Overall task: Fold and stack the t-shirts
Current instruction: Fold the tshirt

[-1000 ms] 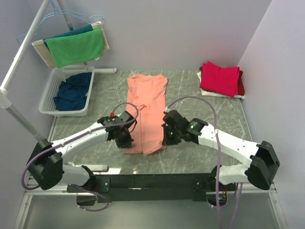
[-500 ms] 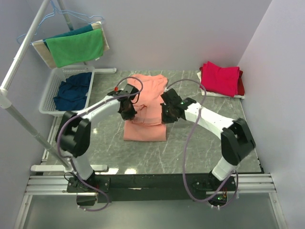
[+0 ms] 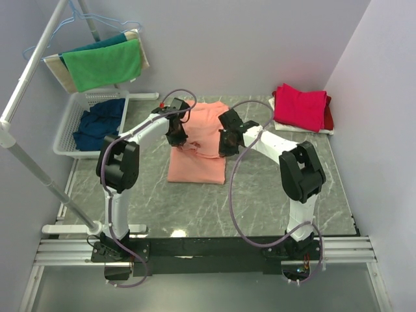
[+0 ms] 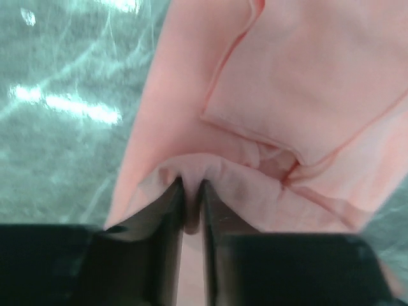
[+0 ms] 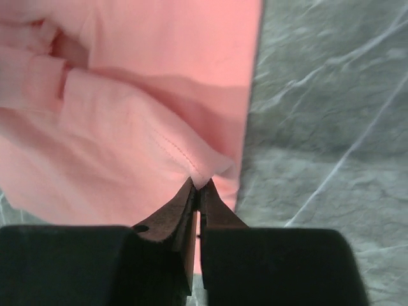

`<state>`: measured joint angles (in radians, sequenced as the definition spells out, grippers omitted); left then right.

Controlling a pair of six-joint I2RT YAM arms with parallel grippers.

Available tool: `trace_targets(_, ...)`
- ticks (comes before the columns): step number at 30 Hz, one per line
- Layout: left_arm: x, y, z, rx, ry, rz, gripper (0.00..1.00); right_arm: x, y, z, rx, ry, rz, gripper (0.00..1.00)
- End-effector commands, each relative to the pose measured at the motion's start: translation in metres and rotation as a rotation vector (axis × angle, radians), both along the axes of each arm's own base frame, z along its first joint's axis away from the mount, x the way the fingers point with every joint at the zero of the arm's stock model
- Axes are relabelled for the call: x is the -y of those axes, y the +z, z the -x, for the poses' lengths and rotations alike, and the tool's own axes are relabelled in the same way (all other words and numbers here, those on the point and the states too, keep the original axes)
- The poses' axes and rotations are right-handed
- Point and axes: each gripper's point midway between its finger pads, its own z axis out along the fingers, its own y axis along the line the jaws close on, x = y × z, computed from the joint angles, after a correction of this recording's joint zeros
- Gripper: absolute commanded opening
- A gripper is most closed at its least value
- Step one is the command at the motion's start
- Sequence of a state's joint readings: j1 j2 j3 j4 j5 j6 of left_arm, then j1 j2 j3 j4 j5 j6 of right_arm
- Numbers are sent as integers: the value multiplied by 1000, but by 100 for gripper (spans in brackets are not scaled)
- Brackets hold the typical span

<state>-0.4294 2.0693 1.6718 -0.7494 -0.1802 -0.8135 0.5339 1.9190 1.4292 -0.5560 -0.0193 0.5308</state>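
The salmon-orange t-shirt [image 3: 198, 162] lies lengthwise mid-table, its near hem doubled back toward the collar. My left gripper [image 3: 175, 138] is shut on the hem's left corner; the wrist view shows cloth [image 4: 268, 102] pinched between the jaws [image 4: 191, 191]. My right gripper [image 3: 224, 144] is shut on the hem's right corner, with a stitched edge [image 5: 159, 140] caught at the fingertips [image 5: 199, 186]. A folded crimson-pink t-shirt [image 3: 300, 106] lies on a red one [image 3: 328, 116] at the back right. A dark navy t-shirt [image 3: 99, 123] sits crumpled in the basket.
A white wire basket [image 3: 65, 140] stands at the back left. A rack pole [image 3: 39, 52] slants over it, with green [image 3: 103, 64], teal and beige cloths on a hanger. A white cloth [image 3: 292, 127] lies under the red stack. Grey marble tabletop [image 3: 273, 188] surrounds the shirt.
Both grippers have carried the shirt's near hem away from the arm bases toward the collar. The shirt went from lying full length to doubled over, and the arms stretched out farther.
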Motion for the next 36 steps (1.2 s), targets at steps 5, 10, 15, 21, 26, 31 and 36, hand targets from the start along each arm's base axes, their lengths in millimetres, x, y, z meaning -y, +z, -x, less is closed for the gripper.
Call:
trace_targets(5, -28, 15, -22, 66, 48, -79, 65, 19, 31, -54, 117, -132, -48, 41)
trace_targets(10, -46, 41, -37, 173, 111, -121, 68, 27, 47, -80, 185, -173, -55, 41)
trace_targets(15, -48, 79, -34, 293, 100, -77, 69, 23, 51, -76, 177, -137, -58, 38)
trace_targets(21, -48, 82, 4, 232, -3, -76, 66, 13, 45, -34, 123, -63, -44, 37)
trace_targets(26, -34, 56, 39, 140, -127, -40, 55, -11, 36, 4, 101, 39, 8, 38)
trace_targets(31, -17, 32, 60, 73, -214, -18, 42, -34, 21, 15, 54, 76, -1, 39)
trace_targets(36, -3, 13, 66, 21, -256, 14, 36, -54, -1, -1, 5, 90, -12, 39)
